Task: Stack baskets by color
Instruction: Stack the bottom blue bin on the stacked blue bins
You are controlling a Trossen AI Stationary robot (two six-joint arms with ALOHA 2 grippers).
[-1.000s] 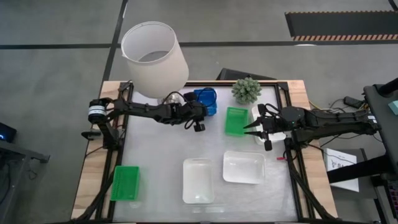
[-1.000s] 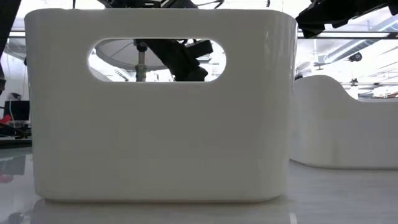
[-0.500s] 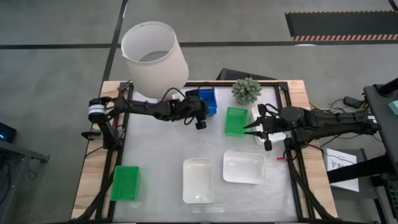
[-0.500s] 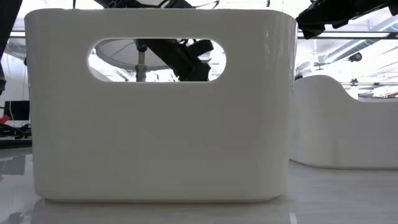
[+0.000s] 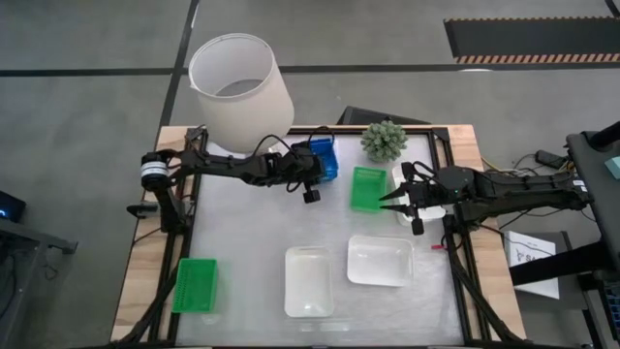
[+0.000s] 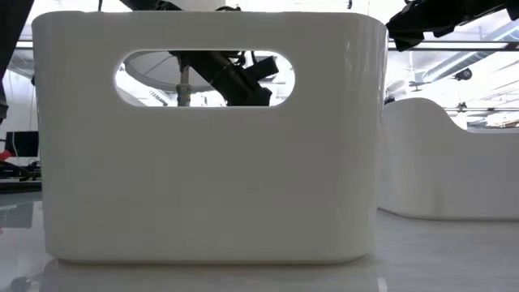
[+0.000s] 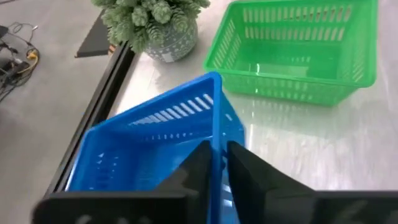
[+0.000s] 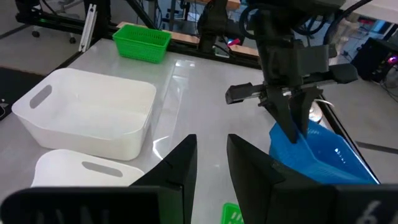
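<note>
High view: the left gripper (image 5: 312, 180) has closed on the rim of the blue basket (image 5: 323, 157), now tipped up at the table's (image 5: 252, 242) back edge, after standing slightly open half a second ago. The right gripper (image 5: 399, 200), fingers narrowly parted and empty, waits beside a green basket (image 5: 368, 188). A lampshade (image 5: 239, 89) and potted plant (image 5: 384, 141) line the white tabletop's rear; grey floor surrounds it. Two white baskets (image 5: 308, 281) and another green one (image 5: 196, 285) sit empty in front.

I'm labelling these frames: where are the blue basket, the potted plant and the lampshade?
blue basket (image 7: 149, 134): left wrist view, perforated side wall.
potted plant (image 5: 384, 141): high view, leafy top.
lampshade (image 5: 247, 111): high view, outer wall.
</note>
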